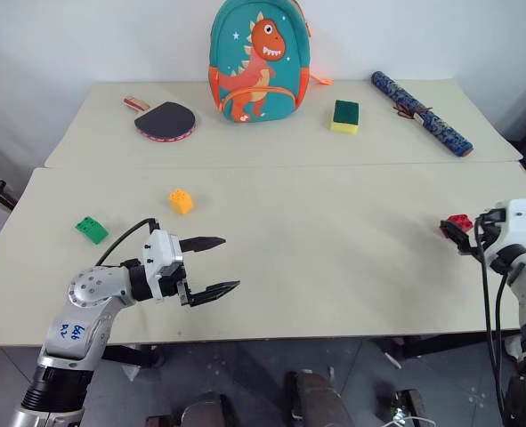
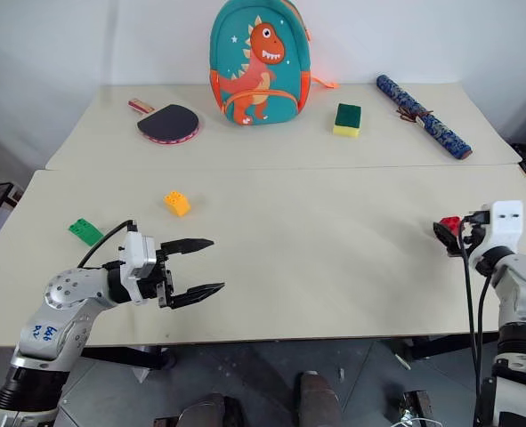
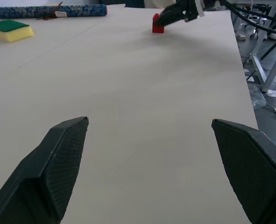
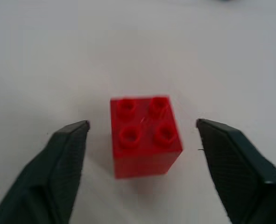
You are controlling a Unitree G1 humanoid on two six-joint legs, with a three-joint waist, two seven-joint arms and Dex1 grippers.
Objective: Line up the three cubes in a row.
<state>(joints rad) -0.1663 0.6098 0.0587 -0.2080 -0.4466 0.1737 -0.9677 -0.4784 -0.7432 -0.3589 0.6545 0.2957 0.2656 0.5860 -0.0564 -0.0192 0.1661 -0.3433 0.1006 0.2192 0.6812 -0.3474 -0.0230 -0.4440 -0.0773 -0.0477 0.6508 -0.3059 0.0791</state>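
At the lower left of the head view the left tool hangs over the counter with its fingers spread wide and nothing between them. Just beyond it, at mid-left, lie the green cube and the yellow-orange cube, near each other. At the far right edge the right tool brackets the red cube, fingers apart on either side, not touching.

The cube sits slightly skewed between the fingers, so I judge a closing pinch could twist it or squirt it toward the counter edge.

The right wrist view shows those gaps clearly; the head view shows the red cube well apart from the other two.
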